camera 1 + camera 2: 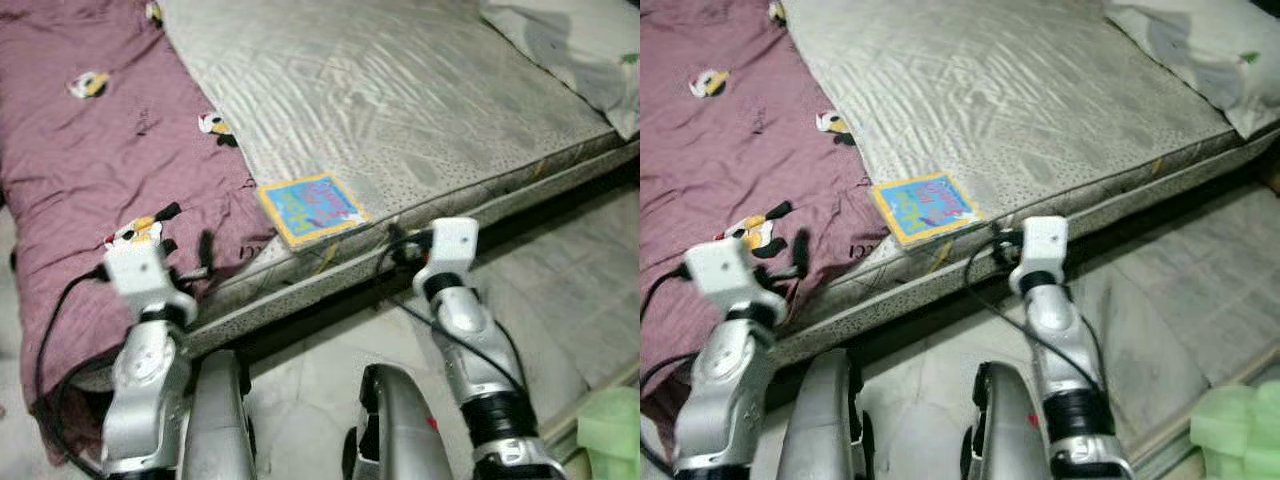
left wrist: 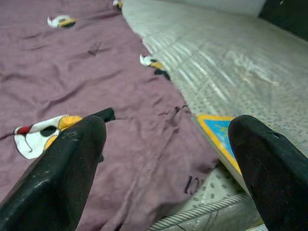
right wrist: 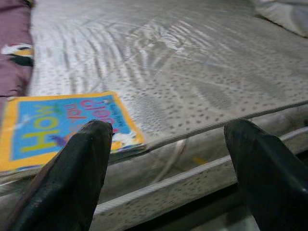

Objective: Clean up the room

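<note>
A thin book [image 1: 310, 208] with a yellow border and blue cover lies flat at the near edge of the grey mattress [image 1: 400, 90]. A purple blanket [image 1: 90, 160] with cartoon prints covers the mattress's left side. My left gripper [image 1: 185, 240] is open above the blanket's near edge, left of the book [image 2: 219, 134]. My right gripper [image 1: 402, 246] is open at the mattress's front edge, just right of the book [image 3: 57, 127]. Nothing is held between either pair of fingers.
A pale pillow [image 1: 590, 50] lies at the mattress's far right corner. The mattress sits low over a tiled floor [image 1: 560, 290]. Something light green [image 1: 612, 430] stands on the floor at the lower right. My own legs [image 1: 390, 430] are in front.
</note>
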You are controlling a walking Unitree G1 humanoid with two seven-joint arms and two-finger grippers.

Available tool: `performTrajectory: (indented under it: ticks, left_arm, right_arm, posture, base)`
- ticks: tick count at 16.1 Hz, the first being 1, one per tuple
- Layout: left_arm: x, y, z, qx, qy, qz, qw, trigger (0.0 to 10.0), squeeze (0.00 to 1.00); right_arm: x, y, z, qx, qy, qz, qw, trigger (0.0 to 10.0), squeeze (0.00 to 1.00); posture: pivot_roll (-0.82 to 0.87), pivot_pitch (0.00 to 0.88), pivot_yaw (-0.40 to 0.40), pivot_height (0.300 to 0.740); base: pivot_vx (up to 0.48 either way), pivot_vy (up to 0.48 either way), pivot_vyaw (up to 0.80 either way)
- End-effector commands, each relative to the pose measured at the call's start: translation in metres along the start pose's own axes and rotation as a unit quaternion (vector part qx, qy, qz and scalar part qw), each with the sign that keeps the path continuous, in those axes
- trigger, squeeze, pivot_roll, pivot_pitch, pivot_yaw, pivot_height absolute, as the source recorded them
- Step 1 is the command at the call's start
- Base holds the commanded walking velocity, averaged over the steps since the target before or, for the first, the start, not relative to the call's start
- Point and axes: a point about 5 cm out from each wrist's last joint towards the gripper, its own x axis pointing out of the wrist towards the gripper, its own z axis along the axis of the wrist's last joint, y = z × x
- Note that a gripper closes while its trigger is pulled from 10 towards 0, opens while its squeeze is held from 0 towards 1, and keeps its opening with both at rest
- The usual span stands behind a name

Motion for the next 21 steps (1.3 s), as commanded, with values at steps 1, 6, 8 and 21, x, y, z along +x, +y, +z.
performTrajectory:
  ticks: [1, 6, 8, 21]
  left_arm:
    - [-0.002, 0.004, -0.004, 0.004, 0.008, 0.006, 1.000, 10.0, 0.00]
    - [0.001, 0.002, -0.009, 0.009, 0.026, 0.004, 1.000, 10.0, 0.00]
    - [0.006, 0.001, -0.014, 0.001, 0.041, 0.007, 0.999, 10.0, 0.00]
    - [0.062, -0.037, -0.025, -0.067, 0.068, -0.062, 0.993, 10.0, 0.00]
  right_arm:
    - [0.002, 0.003, 0.001, 0.000, -0.002, 0.003, 1.000, 10.0, 0.00]
    - [0.001, 0.003, 0.002, -0.001, -0.006, 0.003, 1.000, 10.0, 0.00]
    - [0.000, 0.003, 0.002, -0.001, -0.008, 0.001, 1.000, 10.0, 0.00]
    - [-0.066, -0.025, 0.020, -0.053, -0.004, -0.016, 0.998, 10.0, 0.00]
  posture:
    - [0.07, 0.201, -0.070, 0.588]
    - [0.07, 0.203, -0.064, 0.588]
    - [0.06, 0.202, -0.059, 0.588]
    - [-0.09, 0.332, -0.037, 0.529]
  base:
    - [0.281, 0.000, 0.00]
    - [0.057, 0.000, 0.00]
    - [0.000, 0.000, 0.00]
    - [0.000, 0.000, 0.00]
